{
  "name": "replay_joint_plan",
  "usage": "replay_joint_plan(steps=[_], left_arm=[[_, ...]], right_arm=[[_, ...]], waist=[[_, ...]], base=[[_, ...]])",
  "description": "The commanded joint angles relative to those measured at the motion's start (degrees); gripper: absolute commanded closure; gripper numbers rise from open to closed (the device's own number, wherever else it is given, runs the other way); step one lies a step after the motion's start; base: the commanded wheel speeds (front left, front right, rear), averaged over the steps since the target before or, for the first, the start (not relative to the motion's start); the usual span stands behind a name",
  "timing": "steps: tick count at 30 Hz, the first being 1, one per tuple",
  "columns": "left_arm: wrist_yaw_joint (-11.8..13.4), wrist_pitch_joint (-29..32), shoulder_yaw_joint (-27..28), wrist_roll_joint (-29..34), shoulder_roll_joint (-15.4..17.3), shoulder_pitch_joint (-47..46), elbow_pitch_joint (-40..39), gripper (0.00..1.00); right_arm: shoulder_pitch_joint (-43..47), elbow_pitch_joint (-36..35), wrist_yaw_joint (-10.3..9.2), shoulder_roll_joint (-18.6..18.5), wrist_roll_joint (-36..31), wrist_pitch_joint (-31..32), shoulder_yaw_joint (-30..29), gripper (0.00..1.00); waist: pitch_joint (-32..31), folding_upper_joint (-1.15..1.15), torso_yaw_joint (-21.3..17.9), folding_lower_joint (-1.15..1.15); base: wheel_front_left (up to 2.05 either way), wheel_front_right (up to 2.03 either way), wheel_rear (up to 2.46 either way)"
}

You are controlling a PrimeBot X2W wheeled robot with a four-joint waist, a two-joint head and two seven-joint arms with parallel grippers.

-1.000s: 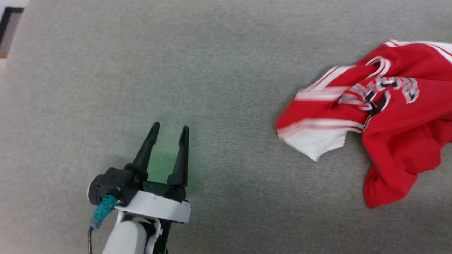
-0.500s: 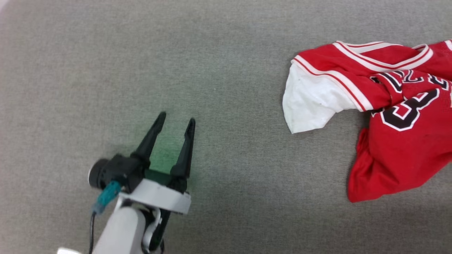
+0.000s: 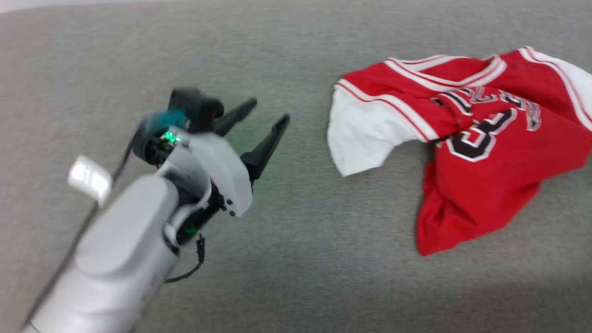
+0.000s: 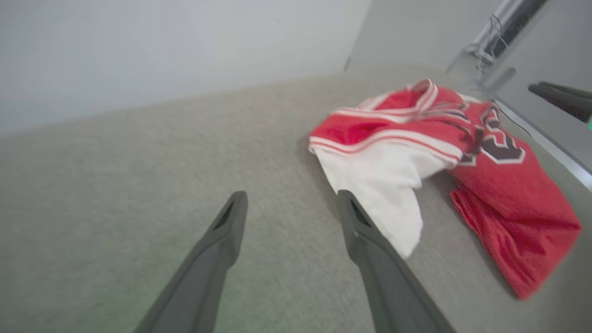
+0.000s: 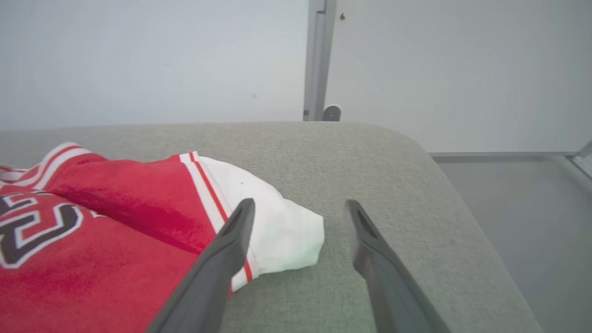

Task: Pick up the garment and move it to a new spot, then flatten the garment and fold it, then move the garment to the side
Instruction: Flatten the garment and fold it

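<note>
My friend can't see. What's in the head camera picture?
A crumpled red jersey with white panels lies at the right on a grey fabric surface. The robot's open left gripper points toward it from the left, not touching.

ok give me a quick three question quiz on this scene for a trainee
1. True or false: the left end effector is clamped on the red jersey.
2. What does the jersey lie on? A) a grey upholstered surface B) a wooden floor C) a metal tray
3. What colour is the sleeve panel closest to the left end effector?

Key: 1 false, it is open and clear of the cloth; 2 A; 3 white.
</note>
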Motion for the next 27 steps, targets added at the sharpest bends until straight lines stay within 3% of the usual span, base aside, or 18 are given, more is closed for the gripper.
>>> replay_joint_plan(steps=[1, 5, 8, 14, 20, 23, 27], left_arm=[[-0.13, 2.10, -0.80, -1.24, 0.52, -0.58, 0.28, 0.00], [-0.12, 21.21, -3.63, -13.92, 2.61, -6.43, 3.54, 0.00], [0.04, 30.32, -4.24, -18.78, 2.49, -9.59, 5.89, 0.00], [0.94, 36.59, -4.92, -21.86, -0.27, -13.08, 10.40, 0.00], [1.30, 37.05, -6.11, -21.08, -2.34, -14.78, 15.99, 0.04], [1.02, 36.37, -6.72, -20.70, -3.05, -14.90, 18.30, 0.96], [0.56, 35.32, -6.51, -21.23, -3.05, -15.36, 20.29, 1.00]], right_arm=[[0.46, -0.88, -0.08, 0.10, -0.80, -0.21, -0.98, 0.00], [4.67, -7.50, -0.08, 3.36, -4.44, -0.17, -6.76, 0.00], [6.71, -11.14, -0.08, 4.97, -7.22, -0.18, -9.86, 0.00], [9.52, -15.99, -0.08, 7.67, -10.86, -0.18, -13.64, 0.00], [10.28, -18.65, -0.08, 9.73, -13.12, -0.16, -15.06, 0.00], [10.70, -19.72, -0.08, 10.66, -14.36, -0.10, -15.29, 0.00], [11.34, -21.54, -0.08, 11.49, -15.88, -0.15, -16.06, 0.00]], waist=[[0.26, 0.00, -2.79, 0.00], [1.15, 0.00, -5.47, 0.00], [1.91, 0.00, -7.11, 0.00], [3.73, 0.00, -9.84, 0.00], [5.19, 0.00, -11.66, 0.00], [5.31, 0.00, -11.76, 0.00], [4.45, 0.00, -10.20, 0.00]], base=[[0.00, 0.00, 0.00], [0.00, 0.00, 0.00], [0.00, 0.00, 0.00], [0.00, 0.00, 0.00], [0.00, 0.00, 0.00], [0.00, 0.00, 0.00], [0.00, 0.00, 0.00]])
